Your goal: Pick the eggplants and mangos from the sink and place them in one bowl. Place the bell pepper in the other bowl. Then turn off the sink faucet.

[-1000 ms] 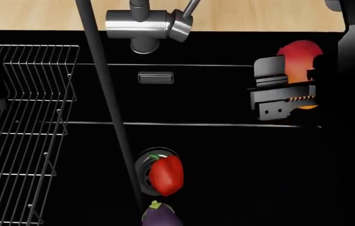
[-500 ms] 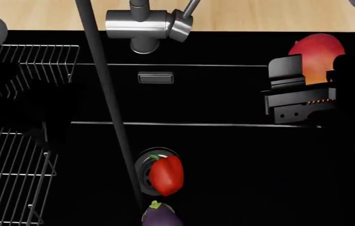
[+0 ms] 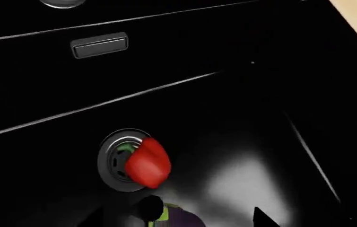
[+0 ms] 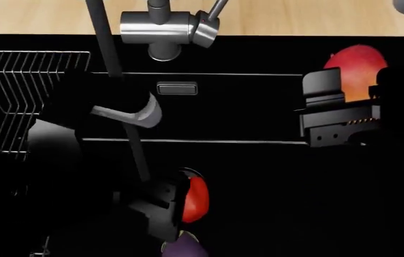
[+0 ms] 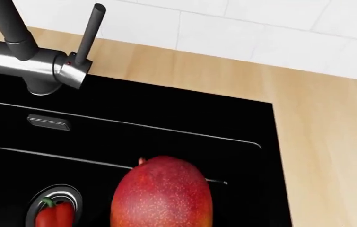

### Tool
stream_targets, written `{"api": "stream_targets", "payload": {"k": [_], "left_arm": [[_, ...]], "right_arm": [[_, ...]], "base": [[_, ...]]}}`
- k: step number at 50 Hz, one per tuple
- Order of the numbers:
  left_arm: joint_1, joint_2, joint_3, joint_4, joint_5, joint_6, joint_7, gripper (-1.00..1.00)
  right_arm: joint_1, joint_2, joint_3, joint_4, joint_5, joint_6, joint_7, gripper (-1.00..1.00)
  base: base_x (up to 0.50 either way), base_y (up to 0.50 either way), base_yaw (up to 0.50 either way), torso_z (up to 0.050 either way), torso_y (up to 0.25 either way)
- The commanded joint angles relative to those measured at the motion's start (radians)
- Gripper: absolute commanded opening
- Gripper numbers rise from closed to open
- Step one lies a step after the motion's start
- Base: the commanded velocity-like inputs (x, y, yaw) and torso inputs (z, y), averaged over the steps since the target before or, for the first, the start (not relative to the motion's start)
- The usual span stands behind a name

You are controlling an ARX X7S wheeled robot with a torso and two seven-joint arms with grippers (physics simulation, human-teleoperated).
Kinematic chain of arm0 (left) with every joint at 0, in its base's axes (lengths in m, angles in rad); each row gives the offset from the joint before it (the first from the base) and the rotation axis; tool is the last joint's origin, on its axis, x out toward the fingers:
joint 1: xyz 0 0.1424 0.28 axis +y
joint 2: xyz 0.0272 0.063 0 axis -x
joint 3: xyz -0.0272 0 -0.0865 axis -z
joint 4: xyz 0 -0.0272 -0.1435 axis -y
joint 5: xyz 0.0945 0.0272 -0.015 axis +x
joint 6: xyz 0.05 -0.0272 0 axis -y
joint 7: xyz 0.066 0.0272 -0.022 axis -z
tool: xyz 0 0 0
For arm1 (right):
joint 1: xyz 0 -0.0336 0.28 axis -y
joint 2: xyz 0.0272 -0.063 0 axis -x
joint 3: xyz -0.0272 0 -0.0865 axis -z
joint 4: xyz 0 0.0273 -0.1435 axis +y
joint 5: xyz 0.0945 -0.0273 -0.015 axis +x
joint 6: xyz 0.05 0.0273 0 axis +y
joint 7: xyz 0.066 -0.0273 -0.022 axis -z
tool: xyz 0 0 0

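Between the right gripper's (image 4: 344, 115) fingers: the mango (image 4: 357, 72), clamped.
Left gripper (image 4: 160, 206) just beside the bell pepper (image 4: 195, 198); its jaw state cannot be told.

The renders were sharp, with no blur or edge distortion. The sink (image 4: 259, 171) was so dark that its walls showed only as thin pale edge lines, and the arms nearly vanished against it. A soft pale sheen lay on its floor at lower right in the left wrist view. The bench (image 5: 329, 142) was evenly bright, and the sink faucet (image 4: 166, 29) carried smooth grey highlights.
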Motion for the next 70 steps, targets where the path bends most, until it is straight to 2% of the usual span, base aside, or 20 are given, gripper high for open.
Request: {"api": "stream_targets", "payload": {"k": [1,6,7,12,28,30,31,57,70], "left_arm": [[0.049,0.066,0.096,-0.154,-0.038,0.043,-0.022,1.00],[0.064,0.067,0.125,-0.180,-0.064,0.030,-0.007,1.00],[0.103,0.066,0.118,-0.193,-0.083,0.077,-0.029,1.00],[0.115,0.076,0.123,-0.217,-0.063,0.099,-0.017,1.00],[0.127,0.095,0.173,-0.287,0.086,0.091,0.089,1.00],[0.128,0.099,0.184,-0.297,0.115,0.086,0.112,1.00],[0.127,0.100,0.186,-0.302,0.120,0.086,0.119,1.00],[0.164,0.138,0.267,-0.419,0.279,0.122,0.278,1.00],[0.164,0.150,0.286,-0.433,0.295,0.135,0.299,1.00]], "right_arm": [[0.017,0.002,-0.021,0.013,0.020,0.007,-0.017,-1.00],[0.020,0.007,-0.033,0.015,0.029,0.001,-0.016,-1.00],[0.019,0.009,-0.035,0.014,0.031,-0.006,-0.009,-1.00],[0.024,0.013,-0.049,0.020,0.048,-0.012,-0.007,-1.00],[0.028,0.023,-0.073,0.023,0.074,-0.036,-0.007,-1.00],[-0.266,0.074,0.075,-0.215,-0.047,-0.123,-0.081,-1.00],[-0.313,0.083,0.085,-0.239,-0.041,-0.136,-0.074,-1.00],[-0.351,0.094,0.094,-0.248,-0.081,-0.154,-0.118,-1.00],[-0.377,0.103,0.096,-0.267,-0.084,-0.170,-0.124,-1.00]], "base": [[0.00,0.00,0.00,0.000,0.000],[0.00,0.00,0.00,0.000,0.000],[0.00,0.00,0.00,0.000,0.000],[0.00,0.00,0.00,0.000,0.000],[0.00,0.00,0.00,0.000,0.000],[0.00,0.00,0.00,0.000,0.000],[0.00,0.00,0.00,0.000,0.000],[0.00,0.00,0.00,0.000,0.000],[0.00,0.00,0.00,0.000,0.000]]}}
